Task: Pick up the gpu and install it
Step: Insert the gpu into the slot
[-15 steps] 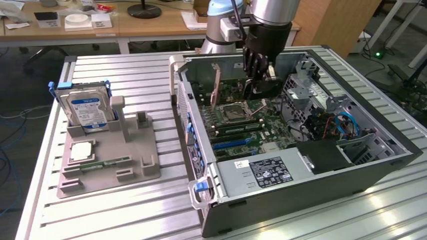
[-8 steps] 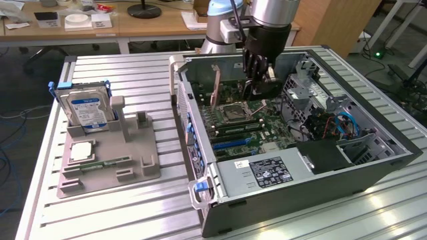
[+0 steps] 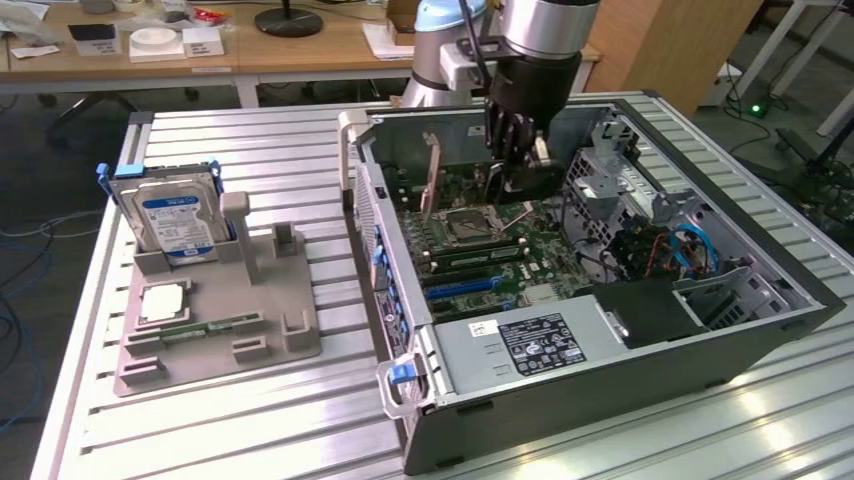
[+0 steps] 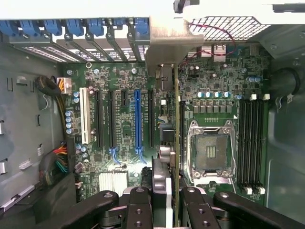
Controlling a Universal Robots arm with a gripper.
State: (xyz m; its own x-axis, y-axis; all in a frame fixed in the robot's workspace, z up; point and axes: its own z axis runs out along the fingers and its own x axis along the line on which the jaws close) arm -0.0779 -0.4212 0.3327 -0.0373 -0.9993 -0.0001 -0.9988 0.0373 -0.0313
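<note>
With the gripper (image 4: 167,206) jaws clamped on the gpu (image 4: 177,119), held edge-on over the motherboard (image 4: 124,124) just beside the CPU socket (image 4: 212,150), 1 slight misalignment could jam its bracket or contacts against the slot.

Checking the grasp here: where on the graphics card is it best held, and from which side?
Pinch its two flat faces at the free long edge, coming in from the case's open side. The graphics card stands on edge over the motherboard, metal bracket toward the rear slots, so its connector edge stays clear. The gripper holds it this way.
</note>
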